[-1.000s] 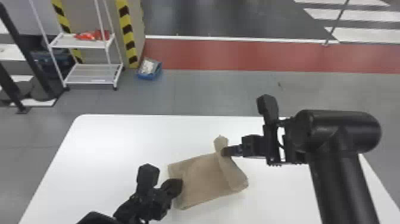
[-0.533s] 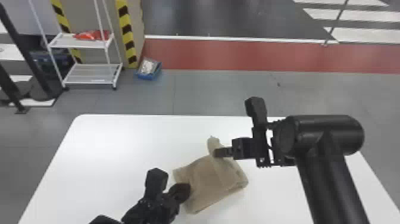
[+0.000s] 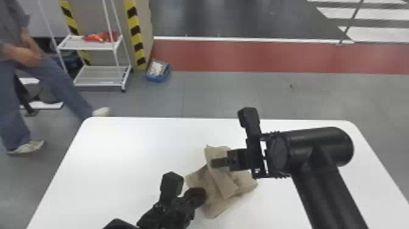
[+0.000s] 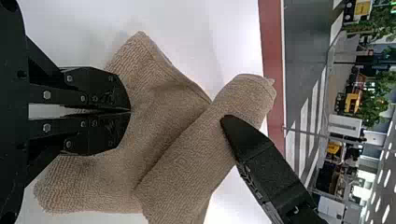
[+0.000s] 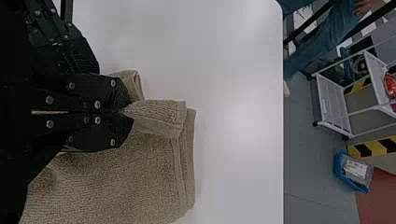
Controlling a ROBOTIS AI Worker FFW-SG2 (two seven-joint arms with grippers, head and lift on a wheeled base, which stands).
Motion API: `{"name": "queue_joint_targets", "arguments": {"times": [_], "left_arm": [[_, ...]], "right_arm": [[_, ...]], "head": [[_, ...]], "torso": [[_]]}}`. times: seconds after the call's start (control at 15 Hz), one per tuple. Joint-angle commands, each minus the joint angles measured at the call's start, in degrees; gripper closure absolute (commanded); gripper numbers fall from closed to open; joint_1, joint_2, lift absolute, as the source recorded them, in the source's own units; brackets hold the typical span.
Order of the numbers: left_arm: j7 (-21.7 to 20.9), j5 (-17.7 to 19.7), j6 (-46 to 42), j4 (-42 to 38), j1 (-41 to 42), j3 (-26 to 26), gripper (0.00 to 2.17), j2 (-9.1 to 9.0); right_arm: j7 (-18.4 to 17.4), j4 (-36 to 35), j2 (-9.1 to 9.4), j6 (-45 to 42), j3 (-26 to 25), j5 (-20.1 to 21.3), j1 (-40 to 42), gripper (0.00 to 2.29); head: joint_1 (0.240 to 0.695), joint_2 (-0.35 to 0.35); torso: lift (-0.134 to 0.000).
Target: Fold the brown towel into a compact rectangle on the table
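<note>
The brown towel (image 3: 213,198) lies partly folded on the white table, with a raised flap laid slantwise across it. At its near left edge is my left gripper (image 3: 202,196). Over the flap's far end sits my right gripper (image 3: 213,163). In the left wrist view, the left gripper (image 4: 130,110) is shut against the rumpled part of the towel (image 4: 159,107), cloth showing on both sides of its tips. In the right wrist view, the right gripper (image 5: 126,112) is shut on the towel, a pinched corner (image 5: 161,114) spreading from its tips.
The white table (image 3: 121,152) has bare surface left of the towel and beyond it. My two arms stand close together over the towel. Behind the table are a white shelf rack (image 3: 100,76) and a blue bin (image 3: 158,71) on the floor.
The right gripper has moved left and slightly nearer with the towel's flap, which now lies further over the towel. The left gripper has shifted a little to the right.
</note>
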Motion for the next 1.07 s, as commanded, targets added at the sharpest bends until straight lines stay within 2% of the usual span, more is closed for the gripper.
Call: {"name": "queue_joint_targets", "arguments": {"times": [0.0, 0.47, 0.6, 0.67, 0.73, 0.93, 1.0], "left_arm": [[0.0, -0.1, 0.0, 0.0, -0.1, 0.0, 1.06, 0.05], [0.0, -0.2, -0.2, 0.0, -0.3, -0.1, 1.07, -0.04], [0.1, -0.1, -0.2, 0.1, -0.5, -0.6, 1.07, -0.12], [0.1, -0.1, -0.2, 0.1, -0.5, -0.6, 1.07, -0.21], [0.1, -0.1, -0.2, 0.2, -0.5, -0.7, 1.07, -0.21], [0.4, -0.3, -0.2, 0.5, -0.5, -1.3, 1.06, -0.30], [0.7, -0.5, 0.0, 0.5, -0.5, -1.4, 1.07, -0.30]], "right_arm": [[-0.1, 0.5, 0.05, -0.2, 0.2, 0.0, 0.6, 1.47], [-0.3, 3.1, 0.05, 0.1, 3.7, -1.3, -0.7, 1.45], [-0.3, 3.8, 0.05, 0.3, 4.0, -1.4, -0.7, 0.96], [-0.3, 3.9, 0.05, 0.1, 3.9, -1.5, -0.4, 0.27], [0.0, 3.9, 0.05, -0.6, 3.7, -2.9, 0.1, 0.00], [3.7, 1.8, 0.05, -1.6, 1.2, -9.9, 2.8, 0.04], [4.0, 0.0, 0.05, -1.1, 1.1, -10.8, 3.8, 0.05]], "head": [[0.695, -0.022], [0.695, -0.008], [0.695, -0.001], [0.695, 0.000], [0.695, -0.001], [0.695, 0.014], [0.695, 0.024]], "torso": [[0.000], [0.000], [0.000], [0.000], [0.000], [0.000], [0.000]]}}
